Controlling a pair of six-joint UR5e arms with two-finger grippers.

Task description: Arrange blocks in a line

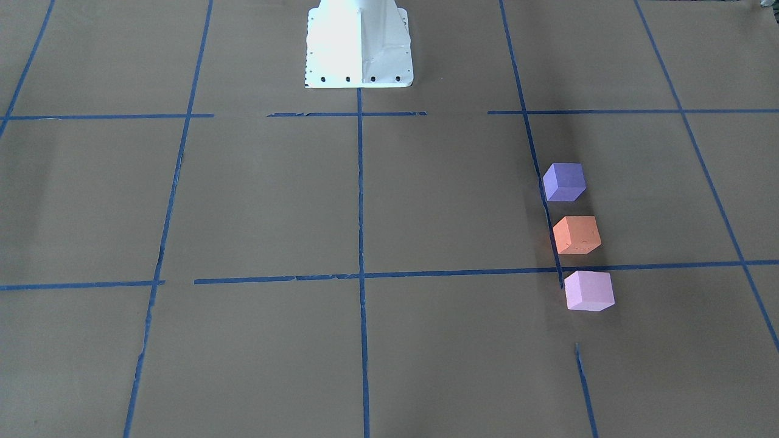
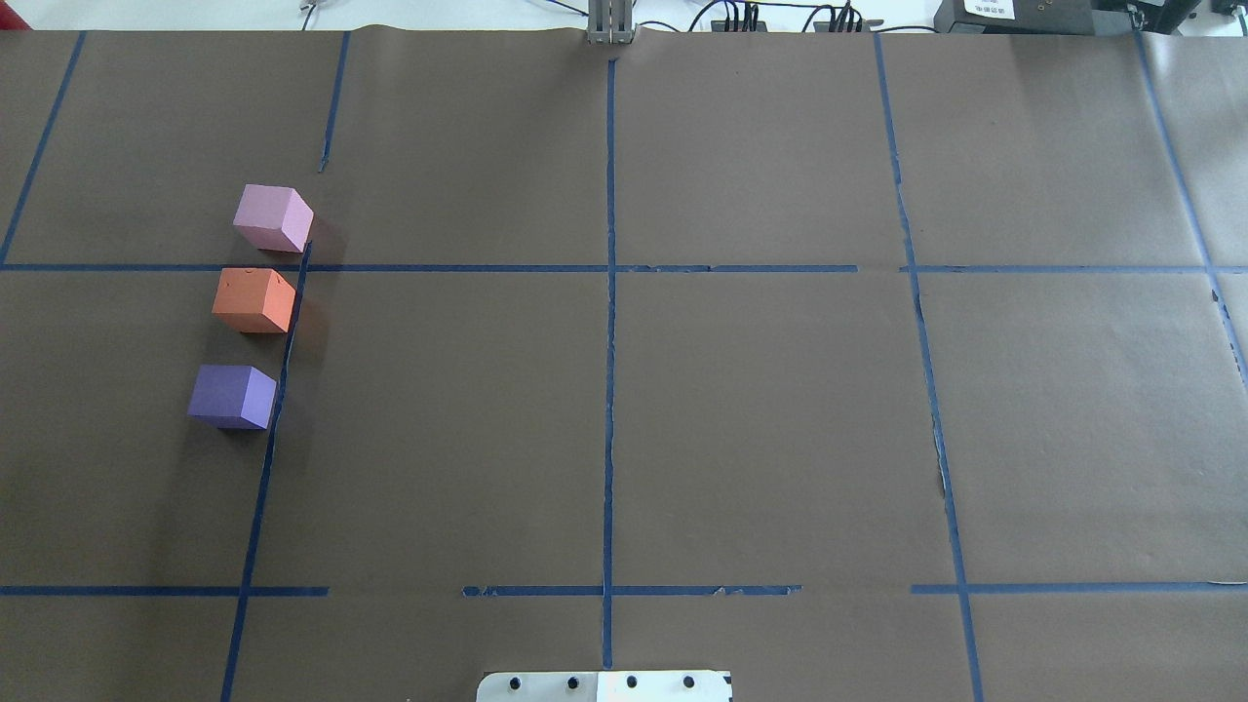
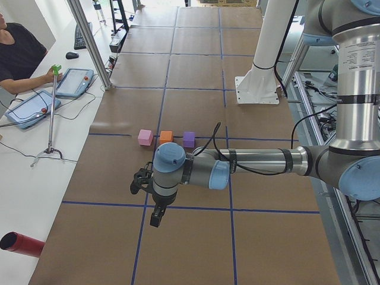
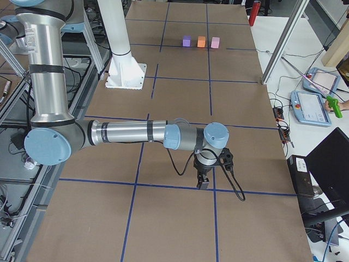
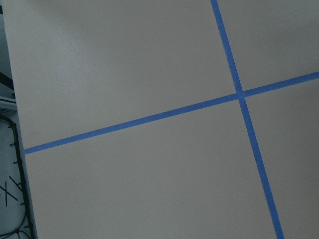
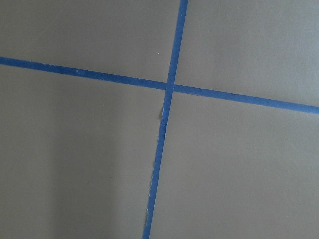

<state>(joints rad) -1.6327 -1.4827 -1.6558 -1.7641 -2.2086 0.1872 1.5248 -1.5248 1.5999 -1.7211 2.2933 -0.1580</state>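
Three cubes stand in a row along a blue tape line on the robot's left side of the table. In the overhead view the pale pink block [image 2: 273, 217] is farthest, the orange block [image 2: 253, 300] in the middle, the violet block [image 2: 232, 396] nearest the robot, with small gaps between them. The front view shows them too: violet [image 1: 564, 181], orange [image 1: 576, 234], pink [image 1: 588, 291]. The left gripper [image 3: 155, 218] hangs over the table end, well away from the blocks. The right gripper [image 4: 203, 183] hangs over the opposite end. I cannot tell whether either is open or shut.
The table is covered in brown paper with a blue tape grid [image 2: 609, 292]. The white robot base [image 1: 359, 45] stands at the table's near edge. An operator with tablets [image 3: 29, 107] sits along the far side. A red cylinder [image 3: 21, 244] lies beyond the left end.
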